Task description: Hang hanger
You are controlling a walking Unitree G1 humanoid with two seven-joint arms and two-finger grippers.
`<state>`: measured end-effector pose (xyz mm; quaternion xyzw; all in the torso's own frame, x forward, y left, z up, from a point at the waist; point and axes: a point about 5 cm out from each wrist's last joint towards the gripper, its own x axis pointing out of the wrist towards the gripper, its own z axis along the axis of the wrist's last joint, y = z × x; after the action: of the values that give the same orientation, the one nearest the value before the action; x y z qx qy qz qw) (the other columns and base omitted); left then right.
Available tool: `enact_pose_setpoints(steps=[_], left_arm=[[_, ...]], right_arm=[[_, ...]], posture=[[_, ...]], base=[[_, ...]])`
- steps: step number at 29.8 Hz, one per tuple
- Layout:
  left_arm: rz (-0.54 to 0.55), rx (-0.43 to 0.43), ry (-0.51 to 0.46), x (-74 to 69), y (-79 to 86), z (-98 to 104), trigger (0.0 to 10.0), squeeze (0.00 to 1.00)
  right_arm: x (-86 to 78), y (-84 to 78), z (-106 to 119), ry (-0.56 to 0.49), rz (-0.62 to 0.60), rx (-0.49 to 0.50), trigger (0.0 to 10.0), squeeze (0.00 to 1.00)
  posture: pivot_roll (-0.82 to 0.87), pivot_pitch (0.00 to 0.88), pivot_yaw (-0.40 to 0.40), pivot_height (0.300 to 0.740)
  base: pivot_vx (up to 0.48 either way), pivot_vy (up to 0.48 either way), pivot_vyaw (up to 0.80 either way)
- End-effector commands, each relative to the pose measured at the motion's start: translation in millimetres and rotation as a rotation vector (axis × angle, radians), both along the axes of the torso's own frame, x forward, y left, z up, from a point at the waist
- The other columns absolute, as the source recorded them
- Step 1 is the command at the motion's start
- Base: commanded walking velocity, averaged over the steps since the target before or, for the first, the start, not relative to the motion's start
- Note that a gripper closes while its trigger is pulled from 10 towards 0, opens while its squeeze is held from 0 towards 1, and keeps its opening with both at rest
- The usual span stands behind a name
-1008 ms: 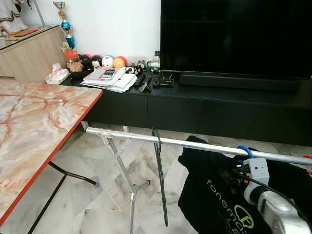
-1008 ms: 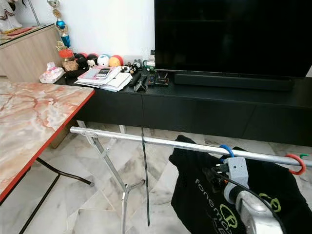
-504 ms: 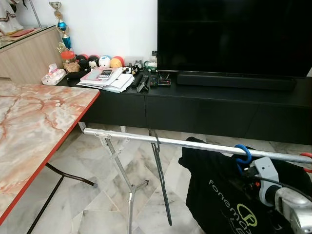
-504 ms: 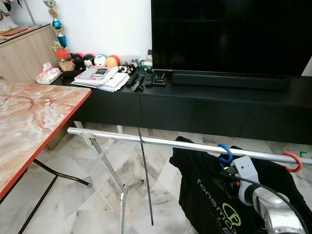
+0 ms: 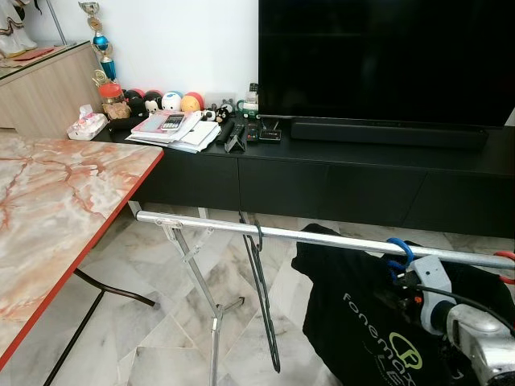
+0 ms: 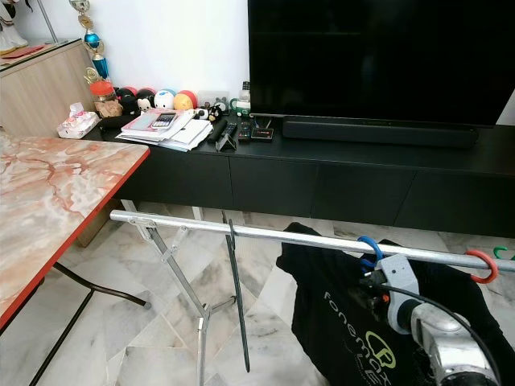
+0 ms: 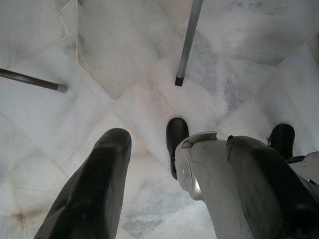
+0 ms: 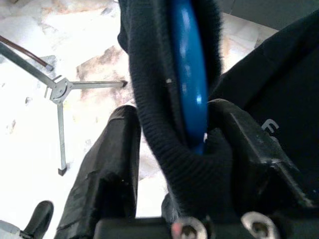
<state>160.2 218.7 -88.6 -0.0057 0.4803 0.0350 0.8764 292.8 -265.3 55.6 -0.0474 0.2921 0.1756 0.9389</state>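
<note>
A blue hanger, its hook (image 5: 399, 251) over the silver rail (image 5: 322, 238), carries a black T-shirt (image 5: 354, 314) with a green logo. My right gripper (image 5: 405, 279) is just below the hook. In the right wrist view its fingers (image 8: 104, 164) are open on either side of the blue hanger (image 8: 189, 89) and the shirt collar wrapped around it. An empty black hanger (image 5: 259, 289) hangs further left on the rail. My left gripper (image 7: 178, 138) hangs open over the marble floor beside my feet.
A marble-topped folding table (image 5: 56, 209) stands at the left. The rail's folding legs (image 5: 201, 289) are below its left end. A black TV console (image 5: 362, 173) with a large TV is behind. A red hook (image 6: 481, 265) sits at the rail's right end.
The camera has shifted a little. The blue hook has settled over the rail, and my right gripper is open around the hanger just under it.
</note>
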Motion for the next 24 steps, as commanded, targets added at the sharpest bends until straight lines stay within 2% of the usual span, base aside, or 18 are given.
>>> enact_pose_setpoints(steps=[1,9,12,19,24], left_arm=[[-0.015,0.010,0.026,-3.8,1.2,-2,10.0,0.00],[-0.043,0.014,0.036,-5.4,-0.4,-3,10.0,0.00],[-0.043,0.016,0.027,-2.6,-0.1,-1,10.0,0.00],[-0.050,0.016,0.020,2.4,-3.7,0,10.0,0.00],[-0.064,0.015,0.020,6.3,-6.4,1,10.0,0.00]], right_arm=[[-0.6,2.8,-3,0.008,0.010,0.000,0.0,0.00],[-5.5,4.8,-13,0.026,0.010,-0.013,0.0,0.00],[-0.4,3.8,-8,-0.007,-0.036,-0.009,0.0,0.00],[-3.4,13.1,-11,-0.024,-0.040,0.000,0.0,0.00],[-11.0,20.9,-12,-0.096,-0.148,0.030,0.0,0.00]], posture=[[0.04,0.000,0.009,0.740],[0.03,0.000,0.014,0.740],[0.03,0.000,0.014,0.740],[0.02,0.000,0.014,0.740],[0.02,0.000,0.020,0.740]], base=[[0.000,0.000,0.00],[0.000,0.000,0.00],[0.000,0.000,0.00],[0.000,0.000,0.00],[0.000,0.000,0.00]])
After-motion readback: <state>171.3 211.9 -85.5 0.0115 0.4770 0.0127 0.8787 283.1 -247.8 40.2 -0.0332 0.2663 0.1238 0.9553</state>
